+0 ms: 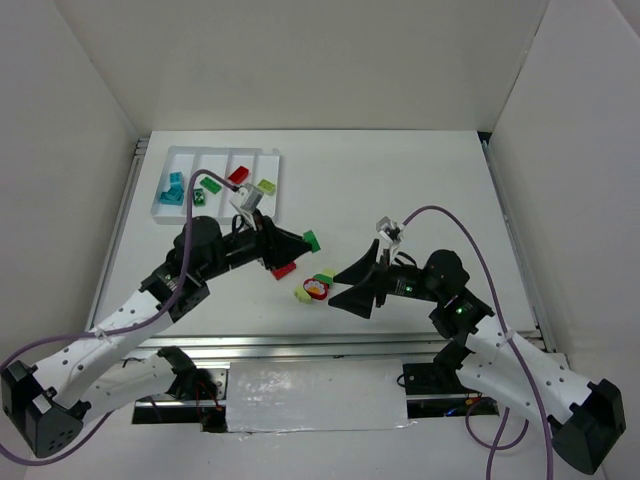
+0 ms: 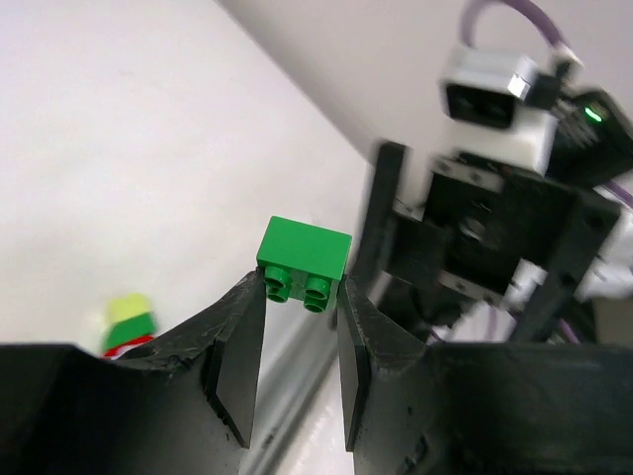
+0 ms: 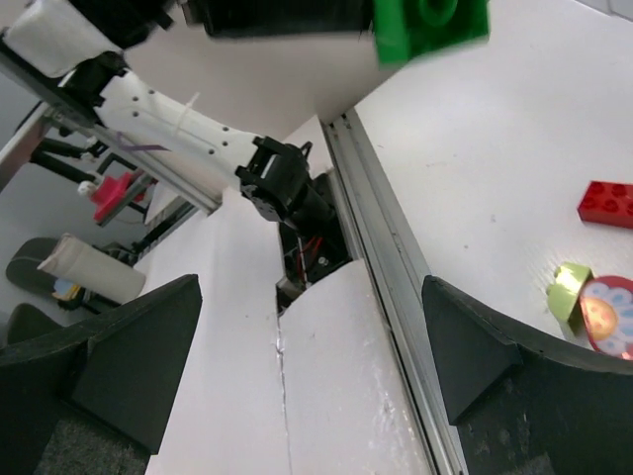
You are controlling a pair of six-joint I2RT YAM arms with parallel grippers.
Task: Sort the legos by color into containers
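My left gripper [image 1: 303, 243] is shut on a green lego [image 1: 311, 240] and holds it above the table's middle. In the left wrist view the brick [image 2: 304, 259] sits pinched at the fingertips [image 2: 302, 287], studs facing the camera. My right gripper [image 1: 340, 287] is wide open and empty [image 3: 312, 336], just right of a small pile of legos [image 1: 315, 288]. A red lego [image 1: 284, 269] lies on the table under the left gripper. The white tray [image 1: 178, 152] at the back left holds teal bricks [image 1: 172, 190], a green one [image 1: 211, 182], a red one [image 1: 238, 174] and a yellow-green one [image 1: 266, 186].
The right wrist view shows the held green lego [image 3: 430, 25] overhead, the red lego [image 3: 607, 204] and a yellow-green one [image 3: 568, 290] beside a round red piece [image 3: 608, 317]. The metal rail [image 1: 300, 345] runs along the table's near edge.
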